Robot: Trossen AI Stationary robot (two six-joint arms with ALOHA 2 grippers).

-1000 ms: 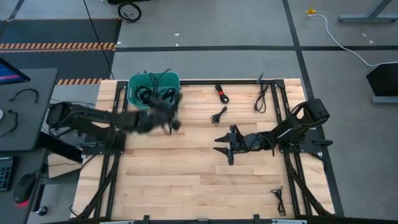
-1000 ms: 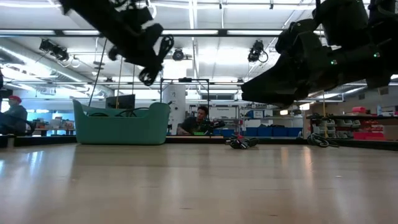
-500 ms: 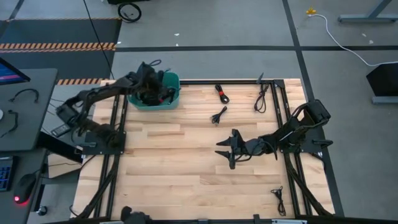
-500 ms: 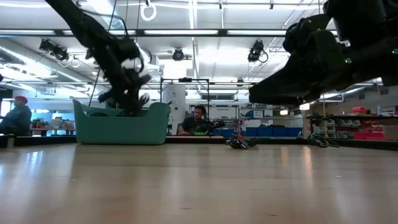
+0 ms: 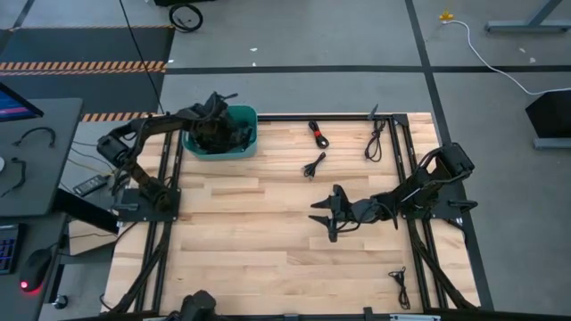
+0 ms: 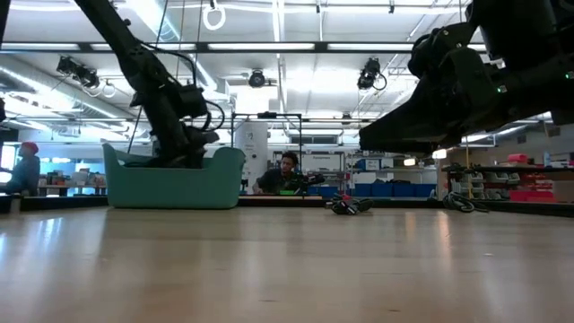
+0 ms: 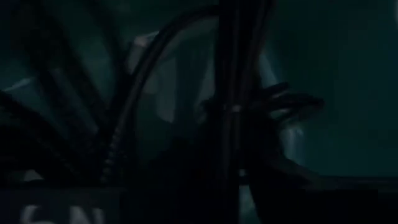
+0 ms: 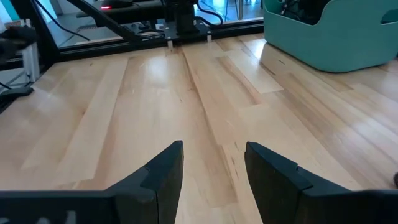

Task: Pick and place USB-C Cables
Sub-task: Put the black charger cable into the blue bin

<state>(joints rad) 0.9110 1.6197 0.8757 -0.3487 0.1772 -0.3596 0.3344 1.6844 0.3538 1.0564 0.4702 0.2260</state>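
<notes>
- The left end effector (image 5: 217,134) reached down inside the teal plastic bin (image 5: 249,115) at the far left corner of the pale wooden bench (image 5: 259,241); I cannot tell whether it gripped anything, since its wrist view showed only dark cable strands close against the teal wall.
- The right end effector (image 8: 212,163) hovered over the middle of the bench, spread moderately and empty.
- Several thin black USB-C cables (image 5: 234,134) lay piled in the bin. Still on the bench were a red-tied bundle (image 5: 318,133), a loose bundle (image 5: 313,165) just nearer, a long loop (image 5: 376,143) by the right frame, and one cable (image 5: 401,285) at the near right edge.
- By my judgement these cables are light, limp and springy; a loose end would trail or snag.
- Taking hold across the bunched middle, or at a tie, seems safest.
</notes>
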